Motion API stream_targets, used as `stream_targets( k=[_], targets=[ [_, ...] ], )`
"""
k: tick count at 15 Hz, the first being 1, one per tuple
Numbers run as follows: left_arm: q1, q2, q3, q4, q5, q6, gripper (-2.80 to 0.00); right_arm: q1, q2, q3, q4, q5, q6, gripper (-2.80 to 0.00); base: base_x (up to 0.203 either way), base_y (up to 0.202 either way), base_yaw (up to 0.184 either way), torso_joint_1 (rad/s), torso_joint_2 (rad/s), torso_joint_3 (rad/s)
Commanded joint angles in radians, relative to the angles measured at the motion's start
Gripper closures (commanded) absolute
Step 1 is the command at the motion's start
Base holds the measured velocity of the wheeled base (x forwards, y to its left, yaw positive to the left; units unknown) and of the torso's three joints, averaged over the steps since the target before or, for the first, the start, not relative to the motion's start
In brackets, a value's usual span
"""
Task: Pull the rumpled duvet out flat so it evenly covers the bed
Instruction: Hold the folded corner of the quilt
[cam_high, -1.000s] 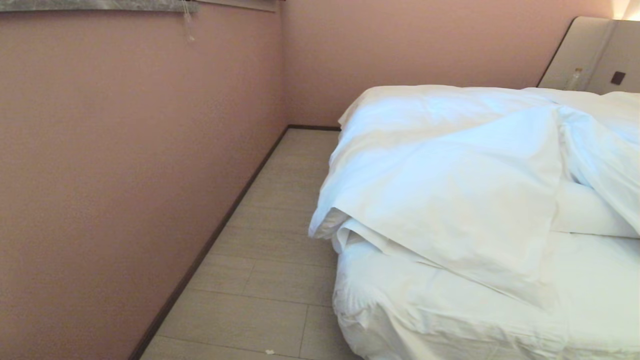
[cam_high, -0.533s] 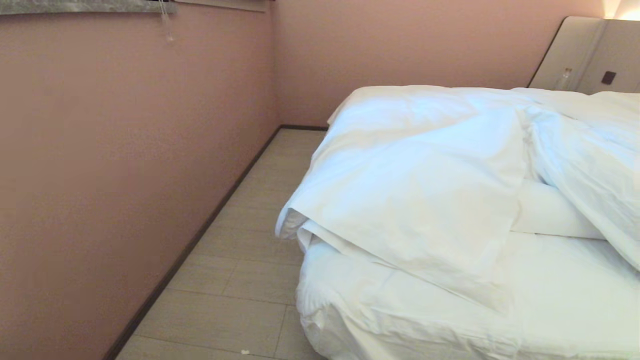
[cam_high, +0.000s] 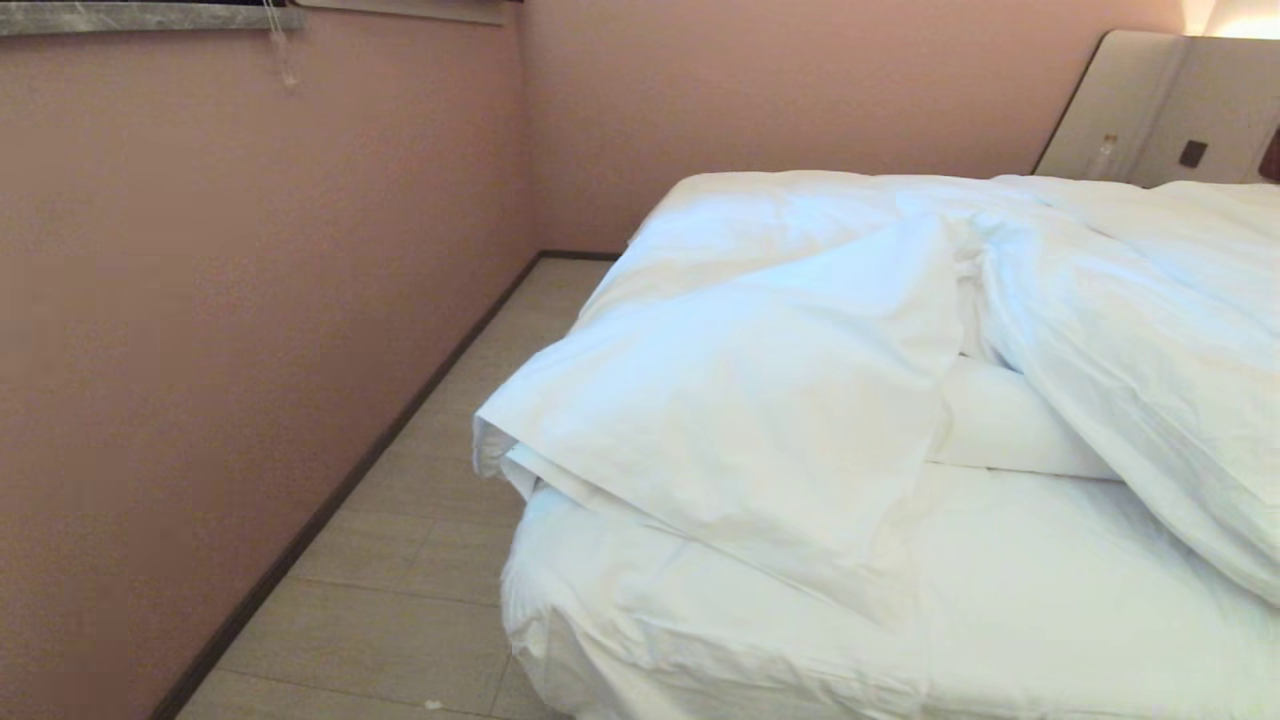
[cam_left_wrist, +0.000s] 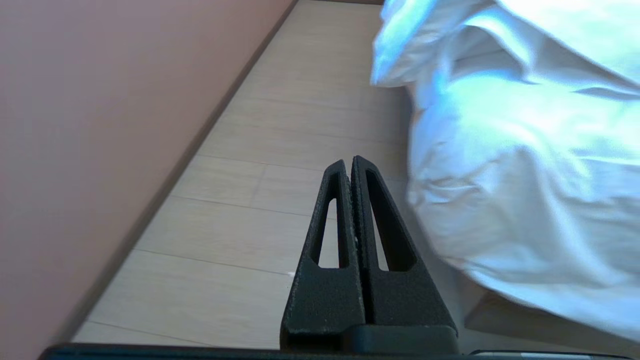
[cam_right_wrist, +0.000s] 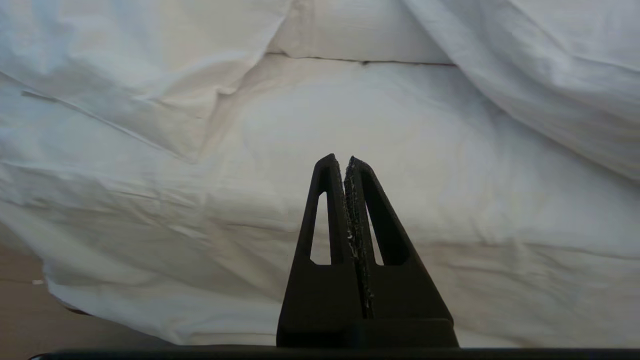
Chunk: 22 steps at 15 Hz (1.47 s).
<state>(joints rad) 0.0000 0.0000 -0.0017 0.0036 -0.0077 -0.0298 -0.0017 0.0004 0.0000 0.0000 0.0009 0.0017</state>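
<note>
bed (cam_high: 700, 640) cut off right and below

Only the two grippers can be seen of the machine, both matte black with a grainy, slightly rough finish. The left gripper (cam_left_wrist: 351, 159), low in the middle of its wrist picture, has two tapering fingers (cam_left_wrist: 330, 220) that come to a narrow tip, each pierced by a long slot, rising from a broad solid block with a dark bar beneath. The right gripper (cam_right_wrist: 339, 157) is the same build, though its inner pads (cam_right_wrist: 356, 220) are ridged and flecked with pale specks along the seam.
</note>
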Motion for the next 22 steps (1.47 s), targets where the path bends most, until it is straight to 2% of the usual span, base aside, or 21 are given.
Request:
stream_targets(
  k=[1,16,22],
  targets=[
    [0.0,0.0,0.0,-0.001,0.0,-0.001,0.0,0.0,0.0,0.0,-0.002,0.001,0.0,0.0,0.0,-0.195,-0.001,0.002,0.0,0.005],
    [0.0,0.0,0.0,-0.001,-0.002,-0.001,0.0,0.0,0.0,0.0,-0.001,-0.001,0.0,0.0,0.0,-0.189,0.0,0.002,0.0,0.002],
    [0.0,0.0,0.0,-0.001,-0.002,0.001,0.0,0.0,0.0,0.0,-0.001,-0.001,0.0,0.0,0.0,-0.015,0.0,0.0,0.0,0.001]
  ],
)
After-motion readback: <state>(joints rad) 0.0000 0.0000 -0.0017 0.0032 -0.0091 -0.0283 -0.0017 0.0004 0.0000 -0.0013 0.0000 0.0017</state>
